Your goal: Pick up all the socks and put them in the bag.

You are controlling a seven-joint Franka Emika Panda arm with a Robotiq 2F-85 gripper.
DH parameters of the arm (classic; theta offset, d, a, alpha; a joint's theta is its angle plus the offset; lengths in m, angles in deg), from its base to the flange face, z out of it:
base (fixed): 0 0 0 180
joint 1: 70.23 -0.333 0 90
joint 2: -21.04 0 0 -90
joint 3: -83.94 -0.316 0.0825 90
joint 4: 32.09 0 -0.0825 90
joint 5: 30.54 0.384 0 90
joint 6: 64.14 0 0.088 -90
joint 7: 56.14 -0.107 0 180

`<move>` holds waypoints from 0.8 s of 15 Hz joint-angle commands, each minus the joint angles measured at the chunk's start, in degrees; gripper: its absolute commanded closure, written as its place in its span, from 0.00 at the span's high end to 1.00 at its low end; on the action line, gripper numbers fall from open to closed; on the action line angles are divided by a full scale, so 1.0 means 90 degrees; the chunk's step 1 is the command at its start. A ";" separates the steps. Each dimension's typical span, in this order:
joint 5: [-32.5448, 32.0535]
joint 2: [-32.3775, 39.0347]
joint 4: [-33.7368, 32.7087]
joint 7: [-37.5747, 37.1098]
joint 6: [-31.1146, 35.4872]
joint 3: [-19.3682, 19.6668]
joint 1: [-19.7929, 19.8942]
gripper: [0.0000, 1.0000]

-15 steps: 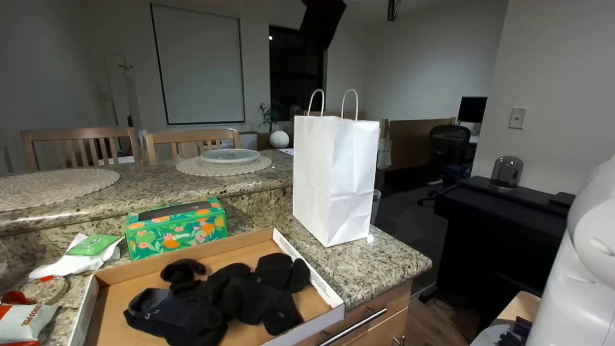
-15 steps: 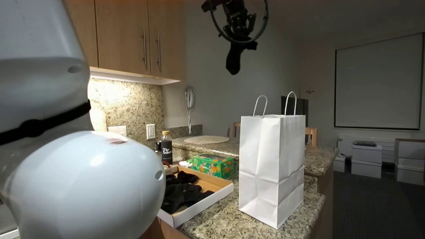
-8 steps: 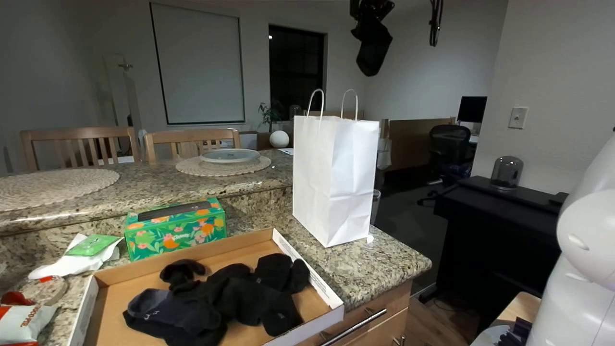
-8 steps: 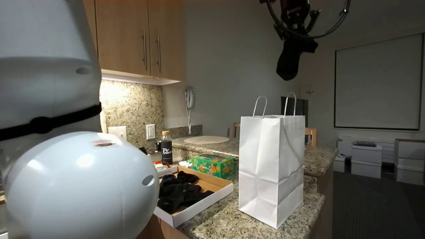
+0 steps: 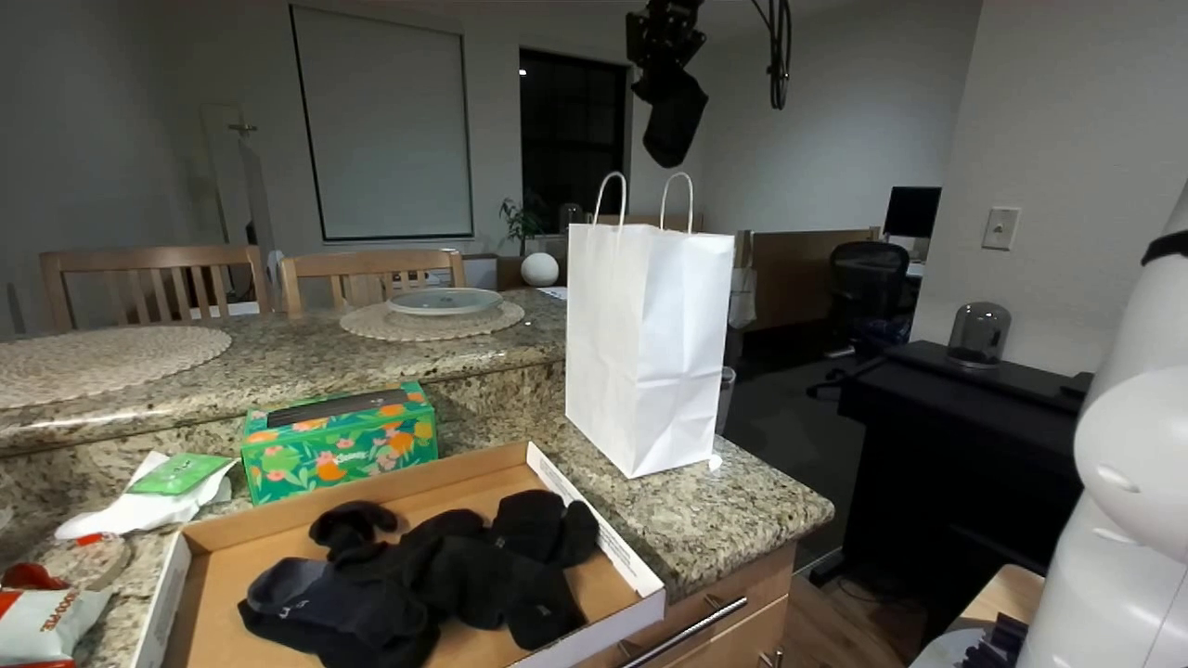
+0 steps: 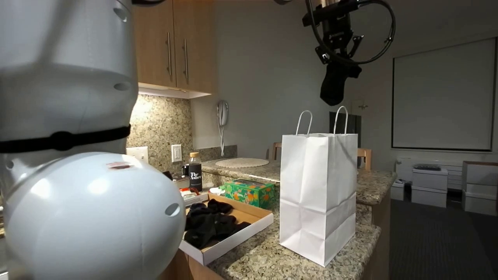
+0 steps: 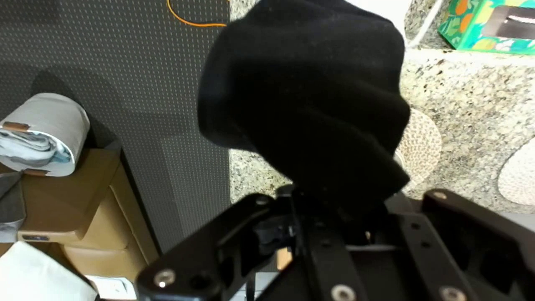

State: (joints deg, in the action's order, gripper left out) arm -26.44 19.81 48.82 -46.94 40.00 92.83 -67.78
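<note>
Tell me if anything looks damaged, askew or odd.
One oddity: a reddish mark standing out on the robot arm's white shell, perhaps a scuff or label. The bag stands upright, not askew.

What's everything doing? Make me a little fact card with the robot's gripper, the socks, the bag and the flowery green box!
Robot gripper: closed on a black sock
That sock: hanging up above the bag, not in it yet
Bag: white, standing upright on the counter
Inside the bag: can't see
Other socks: black, heaped in the cardboard tray; too jumbled to count
Tissue box: green, flowery, next to the tray
</note>
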 commanded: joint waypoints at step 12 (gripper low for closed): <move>-0.0054 0.0345 -0.0878 0.0598 -0.1005 -0.0139 -0.0134 0.55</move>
State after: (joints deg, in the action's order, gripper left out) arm -27.41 21.87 43.23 -44.91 34.21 91.52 -69.08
